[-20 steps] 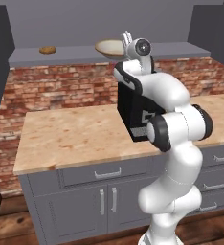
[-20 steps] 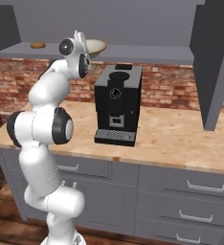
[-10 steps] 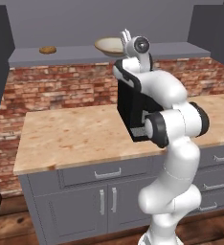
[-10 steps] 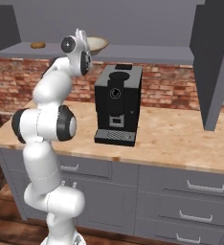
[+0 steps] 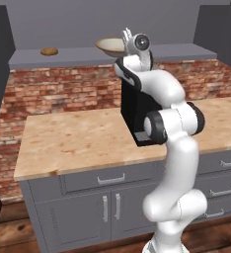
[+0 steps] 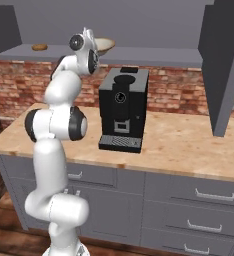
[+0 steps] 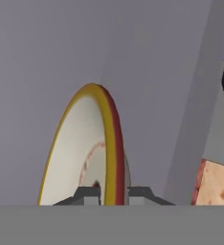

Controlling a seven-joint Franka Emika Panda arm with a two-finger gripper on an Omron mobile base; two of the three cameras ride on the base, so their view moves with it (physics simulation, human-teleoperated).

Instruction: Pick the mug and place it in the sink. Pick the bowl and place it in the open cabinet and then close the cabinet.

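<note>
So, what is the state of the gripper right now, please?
Gripper: closed on the rim of the bowl, one finger on each side, up at the cabinet shelf.

My two base cameras look forward from behind me, left and right, sharing the worktop [image 5: 83, 141] and shelf [image 6: 154, 56]. My hand camera sits very close to the bowl [image 7: 85, 153].

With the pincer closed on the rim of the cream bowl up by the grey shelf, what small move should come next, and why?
Probably ease the shallow cream-white bowl with the tan rim a little farther in over the grey cabinet shelf, then open. The pincer is shut on the rim, and whether the bowl already rests on the shelf cannot be told.
</note>
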